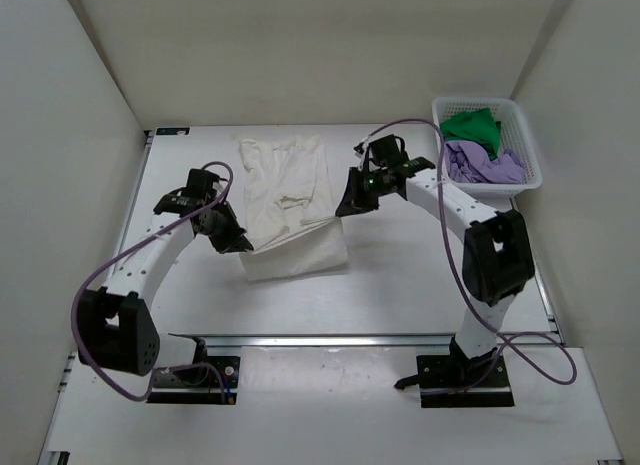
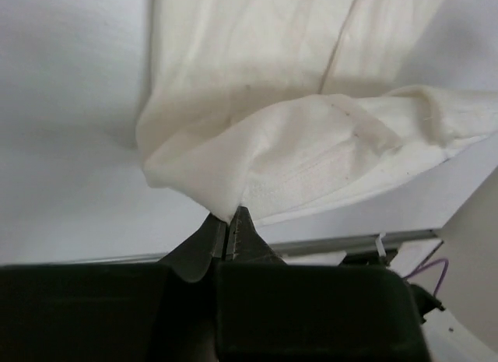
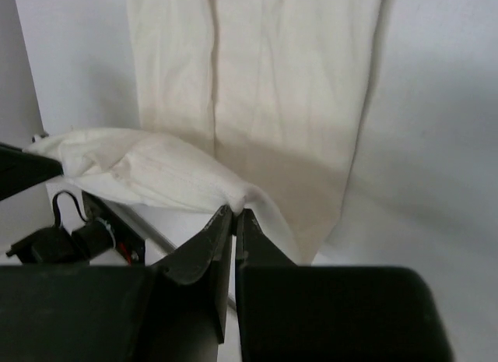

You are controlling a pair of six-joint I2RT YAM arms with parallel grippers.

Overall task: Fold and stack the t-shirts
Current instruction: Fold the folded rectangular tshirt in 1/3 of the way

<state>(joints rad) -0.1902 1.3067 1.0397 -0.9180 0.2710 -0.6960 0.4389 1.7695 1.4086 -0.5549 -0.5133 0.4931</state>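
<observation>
The cream-white t-shirt [image 1: 288, 190] lies lengthwise on the table, its near part lifted off the surface. My left gripper [image 1: 243, 244] is shut on the shirt's near left corner [image 2: 210, 192], and my right gripper [image 1: 345, 211] is shut on the near right corner [image 3: 249, 192]. The hem hangs stretched between them above the table. A bright green t-shirt [image 1: 473, 127] and a lavender-purple t-shirt [image 1: 482, 166] lie bunched in the basket at the back right.
The white lattice basket [image 1: 526, 135] stands at the table's back right corner. White walls close in the table on the left, back and right. A metal rail [image 1: 380, 339] runs along the near edge by the arm bases.
</observation>
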